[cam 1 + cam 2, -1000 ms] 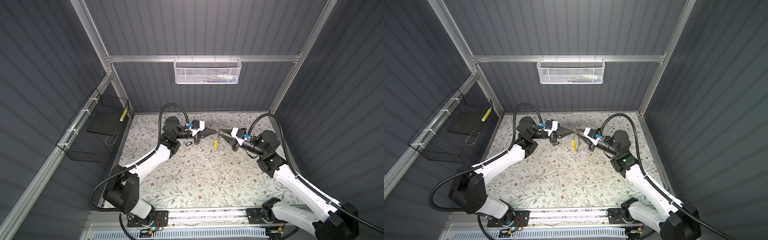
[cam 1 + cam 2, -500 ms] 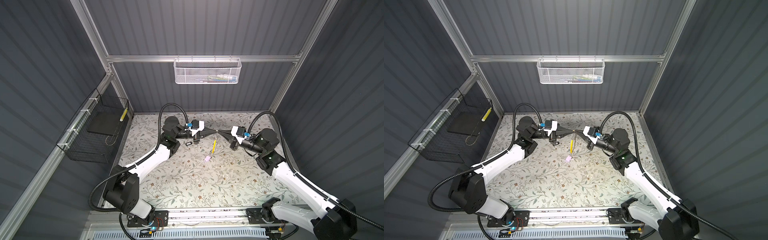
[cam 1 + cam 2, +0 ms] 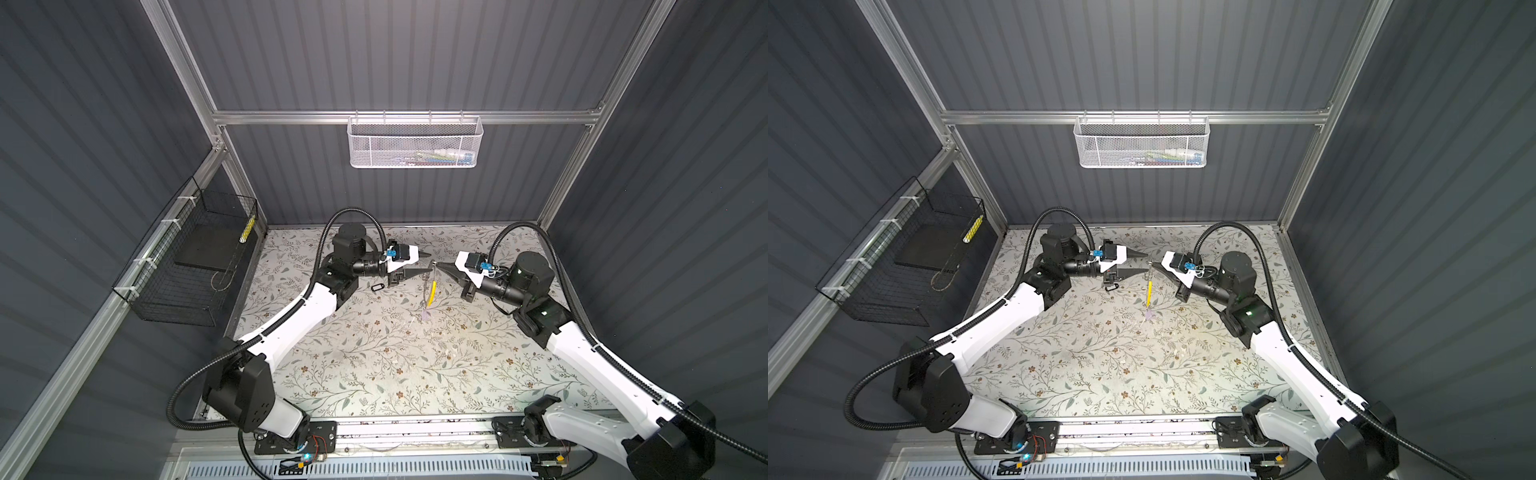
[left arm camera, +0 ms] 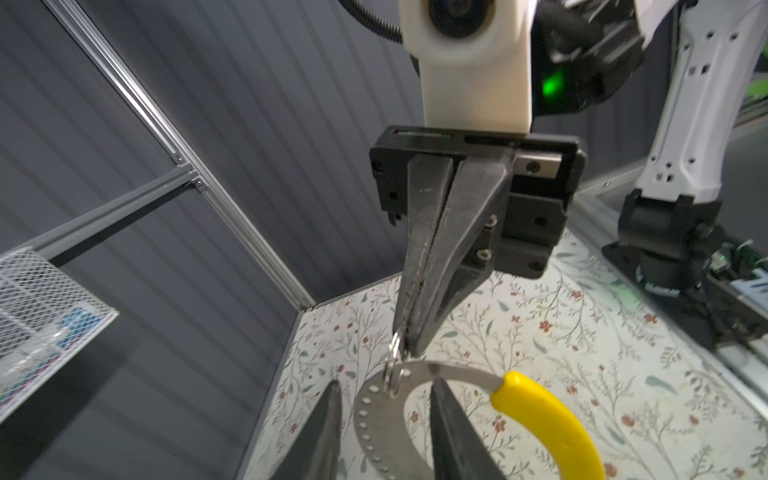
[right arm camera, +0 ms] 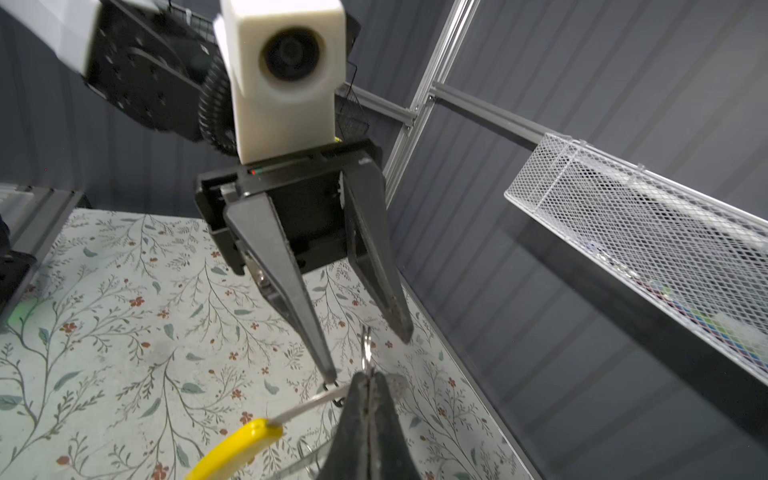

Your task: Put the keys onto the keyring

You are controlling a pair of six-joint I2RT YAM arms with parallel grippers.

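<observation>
The keyring (image 4: 374, 419), a grey metal band with a yellow tag (image 4: 548, 419), hangs between both arms above the mat. My right gripper (image 4: 409, 345) is shut on the small split ring (image 4: 395, 345) threaded on it. My left gripper (image 4: 386, 382) is open, one finger on each side of the band. In both top views the yellow tag (image 3: 433, 286) dangles below the two tips. The lilac-tagged key (image 3: 426, 316) shows low under it. I cannot tell if that key touches the mat. The black-rimmed oblong tag (image 3: 377, 287) lies on the mat under my left gripper (image 3: 431, 262).
A white mesh basket (image 3: 415, 143) hangs on the back wall. A black wire basket (image 3: 195, 266) is fixed to the left wall. The floral mat (image 3: 374, 365) spreads out in front of the arms.
My left gripper has opened and let go of the keyring. My right gripper has closed on its small ring. The lilac tag has swung left, then partway back.
</observation>
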